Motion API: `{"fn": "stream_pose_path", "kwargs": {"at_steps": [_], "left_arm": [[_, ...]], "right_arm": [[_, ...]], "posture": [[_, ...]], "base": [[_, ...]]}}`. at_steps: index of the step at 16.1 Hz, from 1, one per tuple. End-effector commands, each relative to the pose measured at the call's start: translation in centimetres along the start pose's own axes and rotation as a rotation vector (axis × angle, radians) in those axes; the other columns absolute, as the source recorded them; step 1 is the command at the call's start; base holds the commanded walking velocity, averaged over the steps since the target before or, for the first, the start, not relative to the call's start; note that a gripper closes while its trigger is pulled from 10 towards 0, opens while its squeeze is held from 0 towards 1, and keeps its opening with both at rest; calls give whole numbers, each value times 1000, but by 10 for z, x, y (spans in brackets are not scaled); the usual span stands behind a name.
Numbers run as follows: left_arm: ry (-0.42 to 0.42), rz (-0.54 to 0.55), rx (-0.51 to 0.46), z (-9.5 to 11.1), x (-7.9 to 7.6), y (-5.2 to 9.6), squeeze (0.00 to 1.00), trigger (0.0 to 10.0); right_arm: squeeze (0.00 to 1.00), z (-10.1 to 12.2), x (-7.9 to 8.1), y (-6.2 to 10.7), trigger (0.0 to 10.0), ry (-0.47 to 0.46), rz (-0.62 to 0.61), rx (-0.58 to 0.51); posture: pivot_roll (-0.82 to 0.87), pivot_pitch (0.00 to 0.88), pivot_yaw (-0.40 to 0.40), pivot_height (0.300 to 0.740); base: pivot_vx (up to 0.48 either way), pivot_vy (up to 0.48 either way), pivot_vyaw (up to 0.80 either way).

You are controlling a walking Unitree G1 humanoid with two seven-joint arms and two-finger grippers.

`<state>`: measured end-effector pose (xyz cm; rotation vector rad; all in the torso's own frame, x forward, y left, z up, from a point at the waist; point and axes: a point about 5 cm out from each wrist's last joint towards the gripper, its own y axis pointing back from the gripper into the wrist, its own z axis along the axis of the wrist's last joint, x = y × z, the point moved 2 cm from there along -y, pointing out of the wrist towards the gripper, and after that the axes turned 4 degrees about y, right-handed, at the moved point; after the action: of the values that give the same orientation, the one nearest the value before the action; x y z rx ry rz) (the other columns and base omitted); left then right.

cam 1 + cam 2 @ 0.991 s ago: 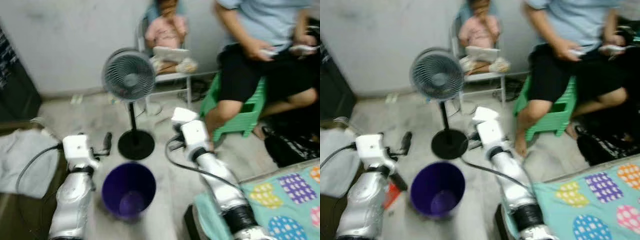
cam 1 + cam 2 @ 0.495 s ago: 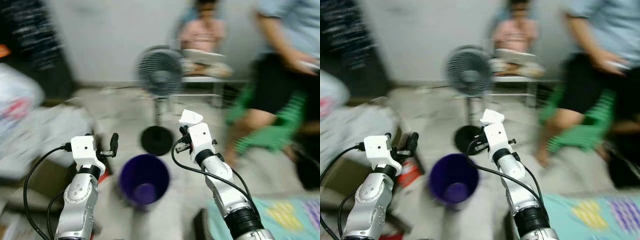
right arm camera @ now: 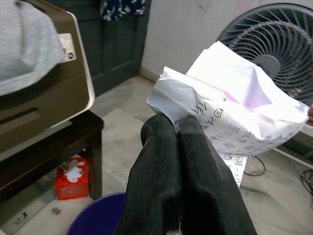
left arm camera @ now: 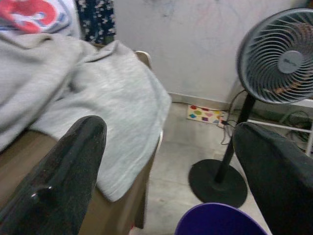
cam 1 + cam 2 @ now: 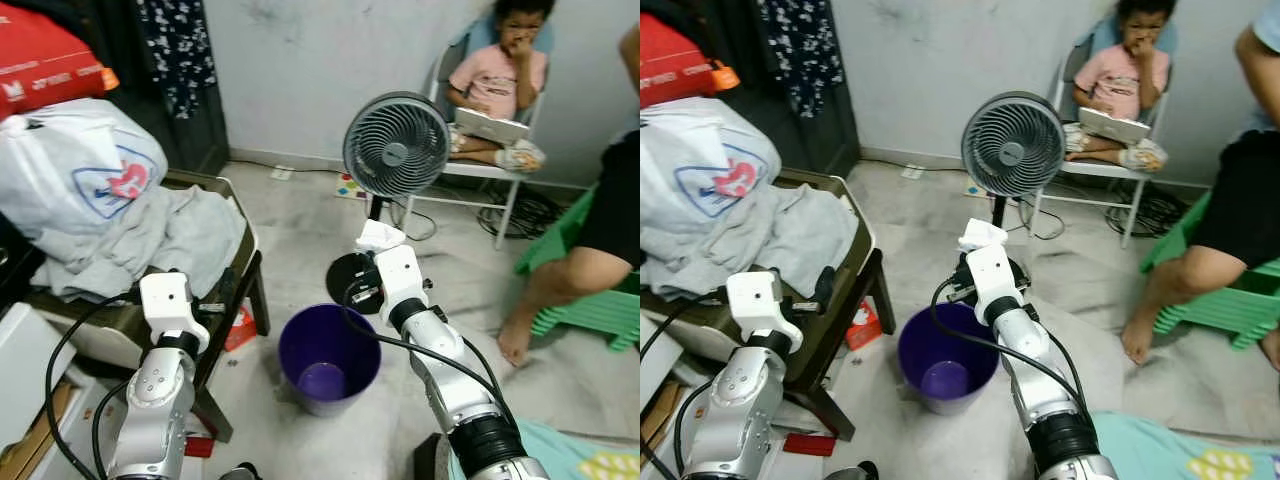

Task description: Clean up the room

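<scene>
Right pincer [image 3: 178,125], its arm raised and bent forward, clamps a crumpled paper [image 3: 234,117] above the far rim of the purple bin [image 5: 329,357] on the floor. Left pincer [image 4: 166,161], fingers apart, is held level beside the grey cloth [image 4: 88,93].

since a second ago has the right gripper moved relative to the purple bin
Yes. The right gripper, holding crumpled paper, was beside the purple bin; now it sits above its far rim.

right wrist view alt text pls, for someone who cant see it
The right gripper is shut on a crumpled printed paper, held above the rim of a purple bin. Behind it stand a grey fan and a low table.
</scene>
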<state>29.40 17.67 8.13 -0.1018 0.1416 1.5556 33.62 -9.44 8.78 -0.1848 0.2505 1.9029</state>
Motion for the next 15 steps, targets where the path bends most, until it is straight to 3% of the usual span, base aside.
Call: {"fn": "stream_pose_path", "kwargs": {"at_steps": [1,5,7,12,13,15], "left_arm": [[-14,-1,-7,3,0,-3,0,10000],[-13,-6,-3,3,-1,-3,0,10000],[-34,-38,131,-20,-3,-11,0,10000],[-104,-189,326,-54,-7,-14,0,10000],[-127,-214,351,-58,-6,-15,0,10000],[-156,-201,367,-60,5,-14,0,10000]], "right_arm": [[0,5,-3,-3,10000,2,-11,-17],[0,3,-1,-4,10000,-7,-11,-8],[0,-12,5,-7,10000,-56,-22,71],[0,-37,12,-11,10000,-94,-63,217],[0,-47,15,-10,10000,-82,-64,283],[0,-51,19,-11,10000,-76,-63,305]], "posture": [[-18,53,-21,740],[-17,51,-22,740],[-19,57,-19,740],[-19,85,15,740],[-8,105,19,740],[8,121,26,740]], "base": [[0,0,0],[0,0,0],[0,0,0],[0,0,0],[0,0,0],[0,0,0]]}}
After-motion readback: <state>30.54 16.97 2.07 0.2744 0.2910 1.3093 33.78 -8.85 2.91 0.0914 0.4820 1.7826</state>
